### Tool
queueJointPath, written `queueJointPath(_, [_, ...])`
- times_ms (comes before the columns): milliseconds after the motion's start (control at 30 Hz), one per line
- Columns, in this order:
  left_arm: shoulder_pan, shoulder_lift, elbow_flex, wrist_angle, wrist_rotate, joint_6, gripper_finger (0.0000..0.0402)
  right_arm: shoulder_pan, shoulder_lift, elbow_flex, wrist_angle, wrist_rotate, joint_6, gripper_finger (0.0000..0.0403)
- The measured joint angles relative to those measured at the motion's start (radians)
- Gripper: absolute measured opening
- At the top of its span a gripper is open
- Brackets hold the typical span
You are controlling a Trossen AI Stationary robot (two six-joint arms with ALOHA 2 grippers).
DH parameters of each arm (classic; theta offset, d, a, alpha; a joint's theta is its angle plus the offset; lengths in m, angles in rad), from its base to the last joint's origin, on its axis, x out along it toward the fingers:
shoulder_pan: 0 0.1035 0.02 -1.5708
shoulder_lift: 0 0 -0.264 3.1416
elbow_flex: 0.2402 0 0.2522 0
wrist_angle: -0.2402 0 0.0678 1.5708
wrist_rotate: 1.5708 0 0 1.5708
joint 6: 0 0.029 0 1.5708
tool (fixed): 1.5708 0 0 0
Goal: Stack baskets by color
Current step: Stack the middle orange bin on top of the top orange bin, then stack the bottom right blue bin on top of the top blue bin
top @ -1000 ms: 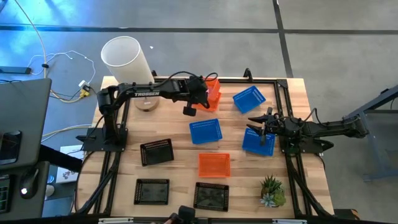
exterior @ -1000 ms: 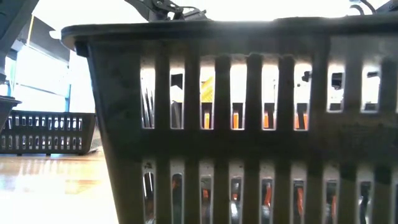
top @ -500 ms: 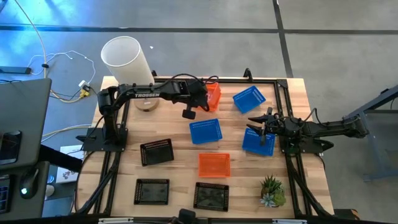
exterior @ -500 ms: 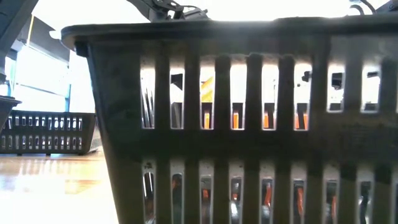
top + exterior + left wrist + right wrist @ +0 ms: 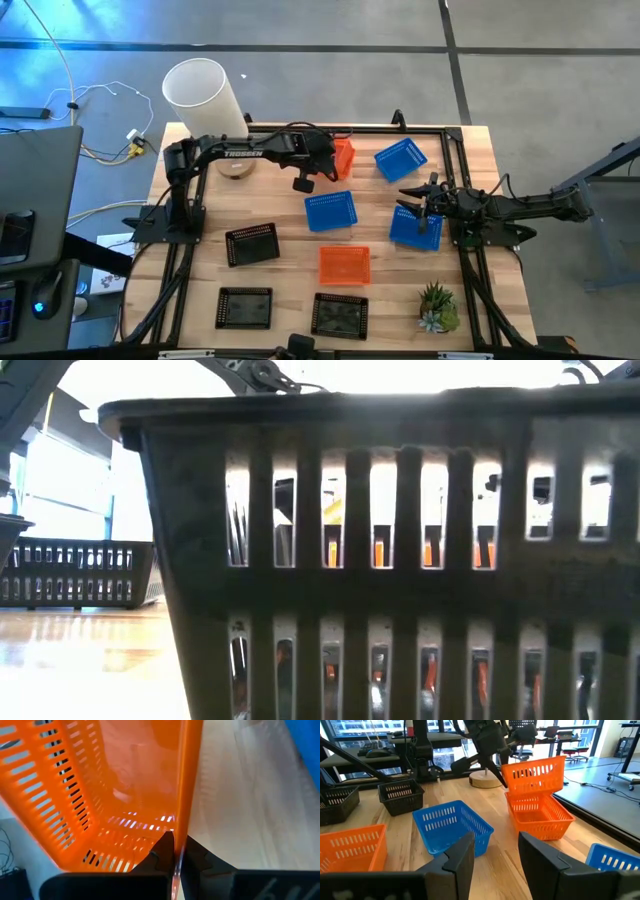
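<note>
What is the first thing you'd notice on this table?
Probably the left gripper at the far edge, pinching the wall of an orange basket and holding it tilted just above a second orange basket. Next, the tall white cylinder at the far left corner, and the right gripper, open over a blue basket.

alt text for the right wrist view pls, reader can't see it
The left hand holds a tilted orange basket just above a second orange basket on the wooden table. A blue basket sits ahead of the right arm's open fingers.
</note>
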Motion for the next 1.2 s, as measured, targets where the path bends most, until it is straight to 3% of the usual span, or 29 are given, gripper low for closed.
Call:
queueJointPath(167, [0.003,0.014,0.002,-0.01,-0.051,0.002,0.0,0.0,0.0,0.0,0.0,0.0,0.0,0.0142])
queueJointPath(667, [0.002,0.03,0.002,-0.027,-0.074,0.053,0.0002,0.0,0.0,0.0,0.0,0.0,0.0,0.0142])
queueJointPath(1200, [-0.001,0.03,0.002,-0.032,-0.11,0.046,0.0098,0.0,0.0,0.0,0.0,0.0,0.0,0.0142])
